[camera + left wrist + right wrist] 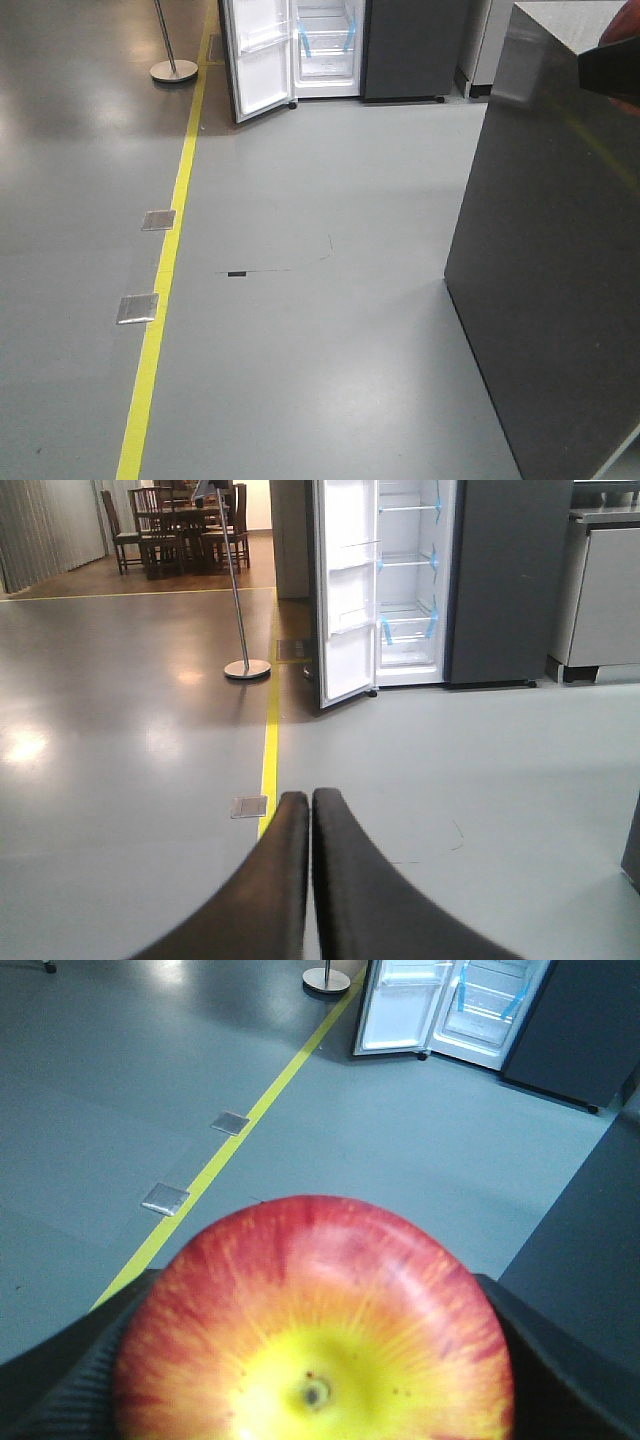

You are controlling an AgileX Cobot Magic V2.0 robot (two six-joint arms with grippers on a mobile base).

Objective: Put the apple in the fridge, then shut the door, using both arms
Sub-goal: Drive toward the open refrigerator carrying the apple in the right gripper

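The apple [315,1330], red with a yellow patch round its stem dimple, fills the lower half of the right wrist view. My right gripper [315,1282] is shut on it, with black fingers [70,1380] showing at both sides. My left gripper [310,800] is shut and holds nothing, hanging above the floor. The fridge [325,45] [410,580] [485,1005] stands far ahead, its white inside and blue-taped shelves showing. Its door [262,60] [345,610] [395,1010] is swung open to the left. A black arm part [610,65] shows at the top right.
A counter with a dark side panel [540,250] stands close on the right. A yellow floor line [170,260] runs toward the fridge, with two metal floor plates [137,308] beside it. A post on a round base [174,68] stands left of the door. Chairs [150,530] stand far back.
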